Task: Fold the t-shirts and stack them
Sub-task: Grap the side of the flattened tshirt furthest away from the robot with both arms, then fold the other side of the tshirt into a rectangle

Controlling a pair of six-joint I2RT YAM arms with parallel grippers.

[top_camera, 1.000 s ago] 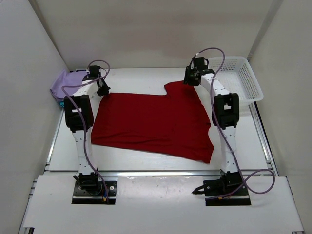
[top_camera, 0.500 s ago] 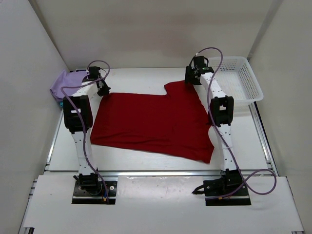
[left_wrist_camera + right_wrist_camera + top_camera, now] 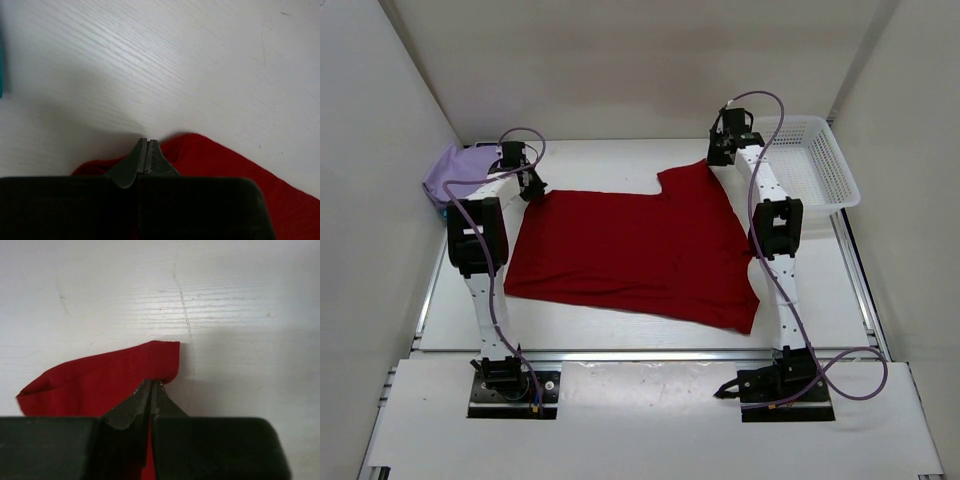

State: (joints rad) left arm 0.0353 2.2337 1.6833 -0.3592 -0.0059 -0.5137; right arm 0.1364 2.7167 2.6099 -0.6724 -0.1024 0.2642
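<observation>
The deep red t-shirt (image 3: 630, 250) lies spread flat in the middle of the table. My left gripper (image 3: 528, 187) sits at its far left corner. In the left wrist view that gripper (image 3: 148, 140) is shut, with red cloth (image 3: 225, 160) bunched around its tips. My right gripper (image 3: 717, 158) is at the far right sleeve. In the right wrist view it (image 3: 152, 381) is shut on the folded sleeve edge (image 3: 100, 380). The lavender t-shirt (image 3: 455, 170) lies crumpled at the far left. A teal sliver (image 3: 1, 65) shows at the left wrist view's edge.
A white mesh basket (image 3: 840, 170) stands at the far right corner, just beyond the right arm. White walls close in the table at the left, back and right. Bare tabletop (image 3: 620, 155) shows behind the red shirt.
My right gripper has moved slightly farther back and shut on the sleeve. The left gripper has stayed shut in place.
</observation>
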